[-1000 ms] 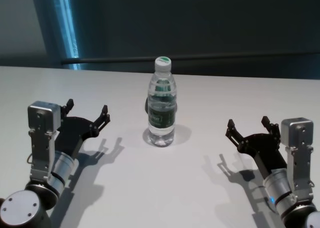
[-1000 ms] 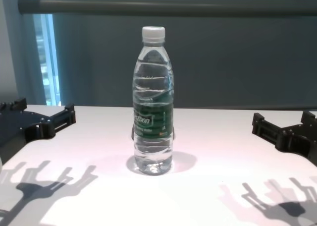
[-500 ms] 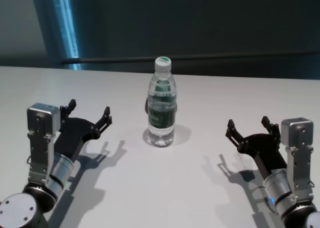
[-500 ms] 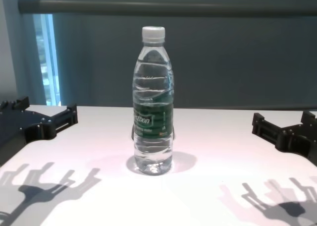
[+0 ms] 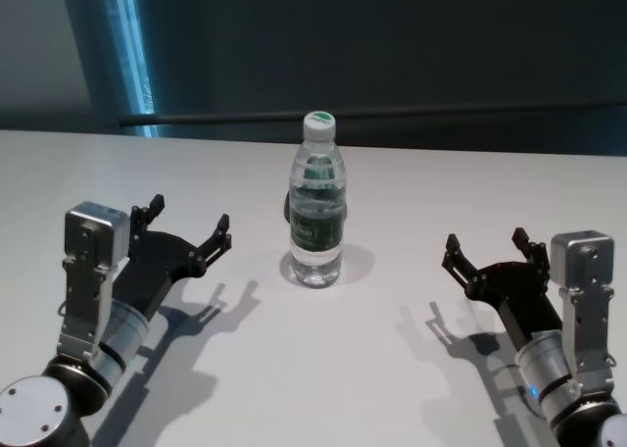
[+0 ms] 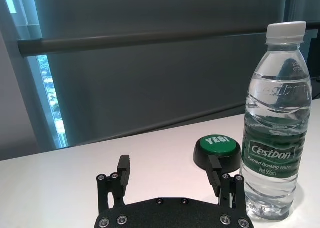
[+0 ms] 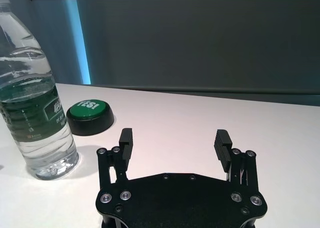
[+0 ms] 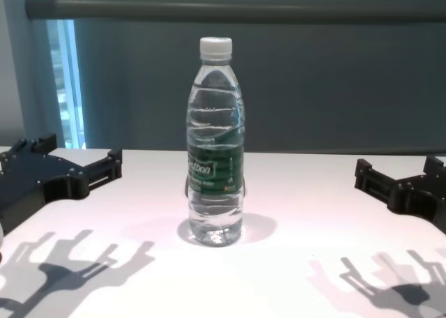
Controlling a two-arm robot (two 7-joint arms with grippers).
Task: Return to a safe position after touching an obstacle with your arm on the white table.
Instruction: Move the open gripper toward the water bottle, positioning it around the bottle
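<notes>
Capped water bottle (image 5: 317, 203) upright, nearly full — left gripper (image 5: 188, 229), right gripper (image 5: 487, 251) both spread.

Bottle (image 5: 317, 210) on table (image 5: 372, 369), button (image 6: 217, 147) behind

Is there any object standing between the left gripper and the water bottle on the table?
Nothing visible does. The left gripper, open, hovers left of the water bottle, with only bare white table between them. The green button sits behind the bottle, off that line.
</notes>
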